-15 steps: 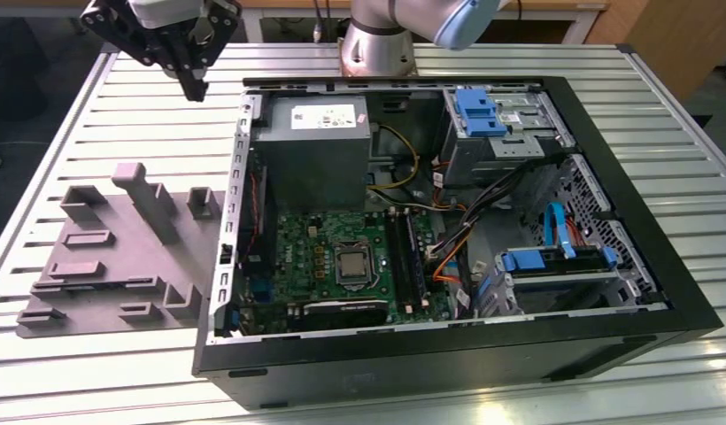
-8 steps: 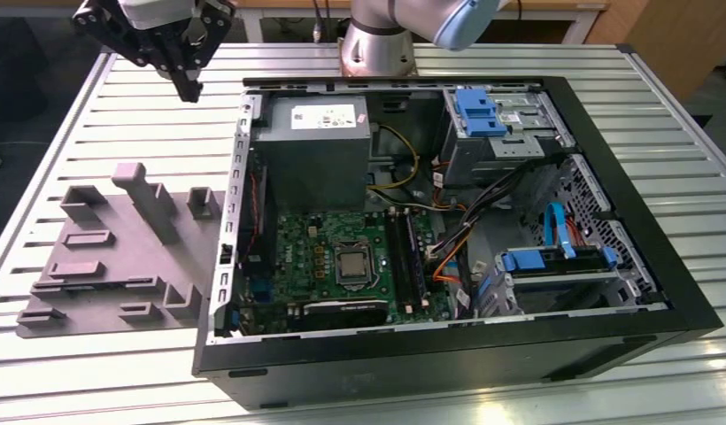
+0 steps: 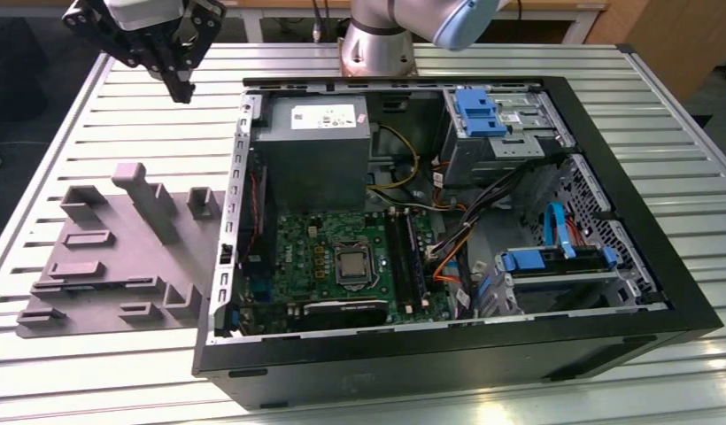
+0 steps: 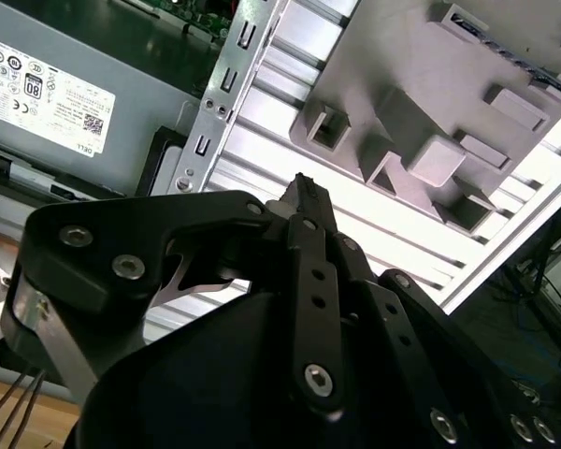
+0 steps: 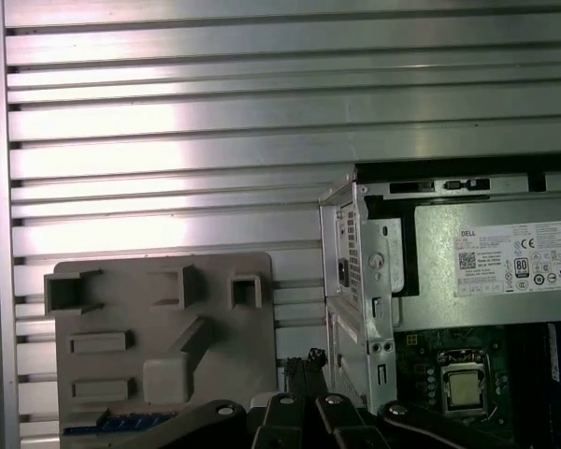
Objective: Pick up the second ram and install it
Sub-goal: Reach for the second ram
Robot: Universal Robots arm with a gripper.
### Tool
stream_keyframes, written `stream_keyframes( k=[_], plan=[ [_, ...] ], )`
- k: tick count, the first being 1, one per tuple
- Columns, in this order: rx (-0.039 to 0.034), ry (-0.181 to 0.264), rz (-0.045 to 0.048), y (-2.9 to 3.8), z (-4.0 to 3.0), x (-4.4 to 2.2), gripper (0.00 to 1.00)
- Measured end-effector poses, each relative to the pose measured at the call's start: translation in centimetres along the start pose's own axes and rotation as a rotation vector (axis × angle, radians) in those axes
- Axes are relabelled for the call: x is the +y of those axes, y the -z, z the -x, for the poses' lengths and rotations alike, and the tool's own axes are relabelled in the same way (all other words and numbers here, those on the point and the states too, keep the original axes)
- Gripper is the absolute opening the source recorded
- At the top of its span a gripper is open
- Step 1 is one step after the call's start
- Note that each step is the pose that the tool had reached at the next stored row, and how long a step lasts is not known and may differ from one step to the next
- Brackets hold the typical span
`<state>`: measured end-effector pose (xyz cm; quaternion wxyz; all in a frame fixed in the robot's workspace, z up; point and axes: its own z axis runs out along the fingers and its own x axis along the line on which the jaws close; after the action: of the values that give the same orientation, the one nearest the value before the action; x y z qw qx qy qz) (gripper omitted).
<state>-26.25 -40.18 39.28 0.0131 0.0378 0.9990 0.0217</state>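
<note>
Exterior view: black jointed hand [image 3: 181, 88] at upper left, fingers closed together and empty, above the ribbed aluminium desk [image 3: 56, 133].

First wrist view: the second ram [image 5: 112, 423], a narrow dark stick, apparently lies across the grey moulded plastic tray [image 5: 159, 318]. Judged light, stiff and fragile; grip its long edges.

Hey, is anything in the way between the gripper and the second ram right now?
Nothing visible from above. The gripper hangs over the table by the tray. What looks like the ram lies across the tray. In the exterior view the tray's raised blocks stand between them, lower than the gripper.
</note>
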Motion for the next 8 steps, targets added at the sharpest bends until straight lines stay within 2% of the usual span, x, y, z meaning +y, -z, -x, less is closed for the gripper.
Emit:
stream_keyframes(
  k=[8],
  plan=[
    [0.0000,0.000,0.0000,0.02,-0.71,-0.11,0.11]
  ],
)
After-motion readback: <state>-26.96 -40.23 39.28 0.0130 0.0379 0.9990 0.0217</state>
